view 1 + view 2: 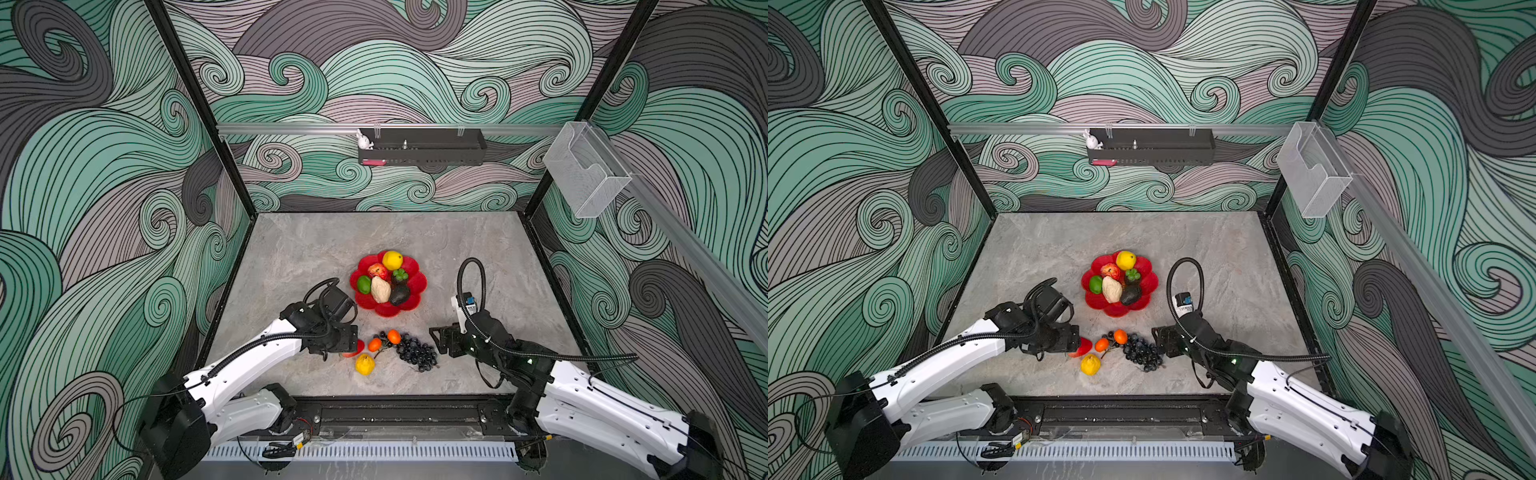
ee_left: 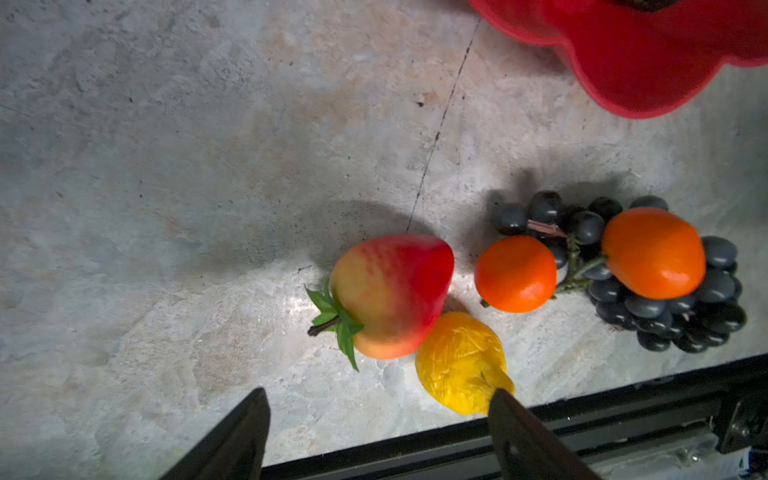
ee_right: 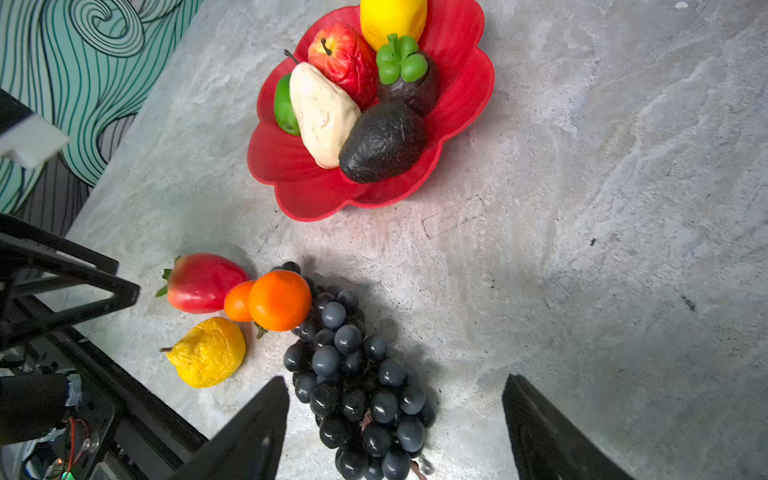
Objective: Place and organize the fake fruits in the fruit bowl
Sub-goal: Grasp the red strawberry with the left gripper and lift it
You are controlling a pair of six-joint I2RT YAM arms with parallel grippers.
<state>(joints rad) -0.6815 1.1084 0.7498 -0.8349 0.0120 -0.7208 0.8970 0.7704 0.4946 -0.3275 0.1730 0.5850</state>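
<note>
Plastic fruit part-loaded: both arms empty-handed, five pieces outstanding.

Noted: the left gripper (image 2: 379,395) has its jaws spread with nothing between them, poised just beside the yellow pear (image 2: 461,363), which touches the red fruit (image 2: 390,295). The right gripper (image 3: 395,379) is likewise spread, astride one end of the grape bunch (image 3: 357,374) but not closed on it. Two orange fruits (image 2: 515,274) lie against the bunch. All five sit near the front edge of the bench (image 1: 478,257). The fruit bowl (image 1: 388,311) stands mid-bench, apart from them, carrying six pieces, with bare dish toward the front. Assessment: the pieces are likely hollow, light and glossy, so prone to slip. The pear's skin looks dented, hence soft. The grapes will probably flop, so take them across the thick middle, not the stem. Grip round pieces across the widest girth.
</note>
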